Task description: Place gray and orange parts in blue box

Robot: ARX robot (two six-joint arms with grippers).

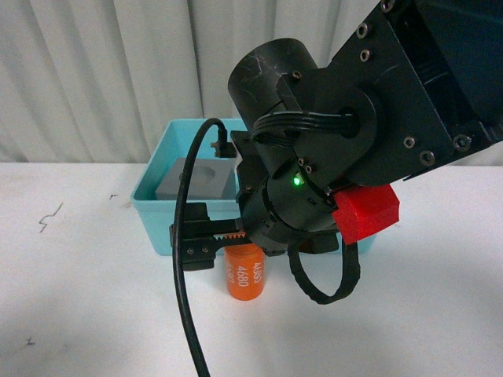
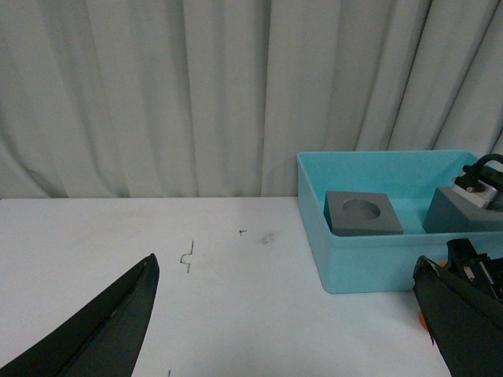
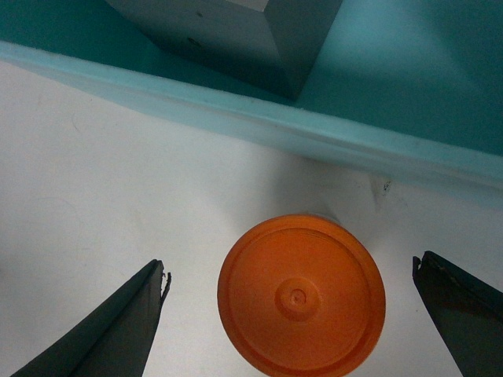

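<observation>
The right pincer (image 3: 291, 314) hangs straight over the orange cylinder (image 1: 244, 272), jaws spread wide with one finger on each side of it and clear air between, so nothing is clamped. The cylinder stands upright on the white desk (image 1: 71, 298) just in front of the blue box (image 1: 153, 206), close to its front wall but not touching as far as I can tell. White digits run down its side in the front view; from the right wrist you just see its round orange top.

Both gray cubes are already in the box: the one with the round recess (image 2: 363, 213) sits toward the left end, the other cube (image 2: 460, 210) next to it, partly hidden by the arm.

The left pincer (image 2: 291, 314) is open too, off to the left over bare desk, holding nothing.
</observation>
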